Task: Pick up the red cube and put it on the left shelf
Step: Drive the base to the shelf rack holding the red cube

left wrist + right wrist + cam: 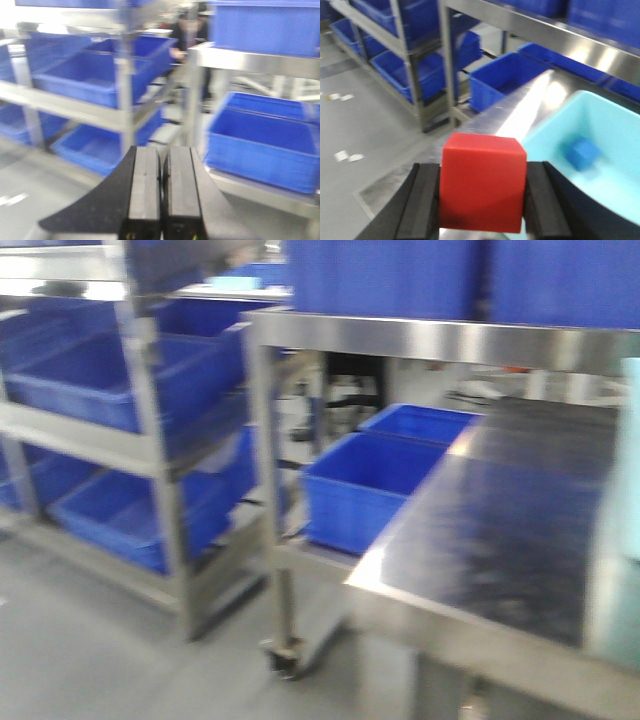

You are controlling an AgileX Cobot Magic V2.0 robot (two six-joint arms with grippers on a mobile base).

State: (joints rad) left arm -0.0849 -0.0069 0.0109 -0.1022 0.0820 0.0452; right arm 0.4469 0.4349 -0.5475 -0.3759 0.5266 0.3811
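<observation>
1. Red cube (483,182): being clamped between the right gripper (483,205) pads, top protruding.
2. Left gripper (161,185): being held closed, empty.
3. Hazard: a slip under jolts is being judged possible; all views are being blurred.
4. Hazard: left shelf (412,55), ahead-left of the hand, is being fronted by steel posts (449,60); clipping judged possible.

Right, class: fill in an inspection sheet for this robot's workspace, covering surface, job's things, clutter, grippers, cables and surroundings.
Surface: steel table, shiny top.
Job's things: red cube held in the right gripper; left shelf rack holds blue bins.
Clutter: teal tray on the table, small blue cube inside.
Grippers: right gripper shut on the red cube; left gripper shut, empty.
Cables: nothing seen.
Surroundings: second steel rack with more blue bins; grey floor; views blurred.
</observation>
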